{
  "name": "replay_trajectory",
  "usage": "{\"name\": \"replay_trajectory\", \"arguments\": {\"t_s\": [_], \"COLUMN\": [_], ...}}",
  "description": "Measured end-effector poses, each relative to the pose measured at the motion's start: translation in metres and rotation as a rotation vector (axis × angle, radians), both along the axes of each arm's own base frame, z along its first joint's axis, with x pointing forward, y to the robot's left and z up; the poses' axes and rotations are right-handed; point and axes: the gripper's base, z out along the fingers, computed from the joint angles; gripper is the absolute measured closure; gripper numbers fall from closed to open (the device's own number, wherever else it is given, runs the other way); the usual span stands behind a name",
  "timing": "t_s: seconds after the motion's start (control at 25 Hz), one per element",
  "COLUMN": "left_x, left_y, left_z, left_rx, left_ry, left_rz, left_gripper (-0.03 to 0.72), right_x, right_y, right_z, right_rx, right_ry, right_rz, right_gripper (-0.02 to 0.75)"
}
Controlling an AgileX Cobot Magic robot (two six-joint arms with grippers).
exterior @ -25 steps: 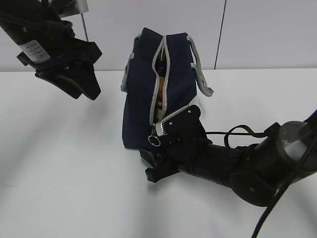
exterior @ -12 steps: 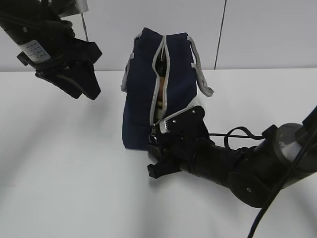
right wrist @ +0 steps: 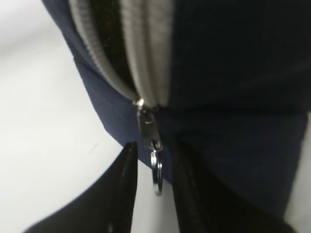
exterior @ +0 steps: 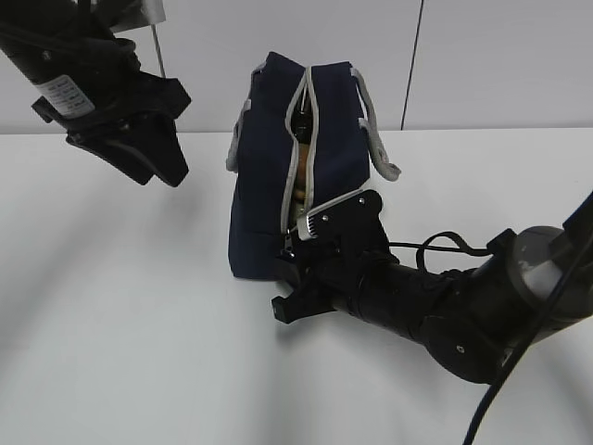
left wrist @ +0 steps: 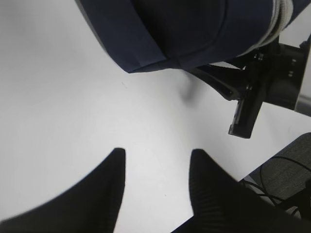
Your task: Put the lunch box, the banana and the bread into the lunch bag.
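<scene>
The right pincer (right wrist: 154, 162) straddles the bag's (exterior: 264, 176) ring pull (right wrist: 156, 173), grip uncertain; the left pincer (left wrist: 155, 167) hangs open.

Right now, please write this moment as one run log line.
lunch bag: unzipped | ring pull: between right gripper fingers, unclamped | left gripper: open, empty

A smooth matte white desk (exterior: 130, 324) fills the lower part of the exterior view, lit evenly from above with soft grey shadows across it. Behind it stands a pale grey panelled wall (exterior: 500, 65), divided by a thin dark vertical seam (exterior: 413, 65). A grey carpeted floor (left wrist: 286, 167) shows past the desk's edge.
</scene>
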Motion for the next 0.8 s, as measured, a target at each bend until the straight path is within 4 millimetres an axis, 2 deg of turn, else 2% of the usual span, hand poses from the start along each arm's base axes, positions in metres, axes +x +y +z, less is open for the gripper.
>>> {"name": "replay_trajectory", "arguments": {"t_s": [0.4,0.48,0.64,0.8], "left_x": [0.0,0.0,0.0,0.0], "left_y": [0.0,0.0,0.0,0.0], "left_z": [0.0,0.0,0.0,0.0], "left_rx": [0.0,0.0,0.0,0.0], "left_ry": [0.0,0.0,0.0,0.0], "left_rz": [0.0,0.0,0.0,0.0], "left_gripper": [0.37,0.372,0.372,0.377], "right_x": [0.0,0.0,0.0,0.001], "right_y": [-0.001,-0.002,-0.002,-0.001], "right_z": [-0.003,-0.008,-0.011,-0.008], "right_rx": [-0.006,-0.012,-0.01,0.012], "right_ry": [0.017,0.029,0.031,0.006], "right_rz": [-0.016,-0.02,-0.021,-0.021], "right_gripper": [0.554,0.584,0.727,0.754]}}
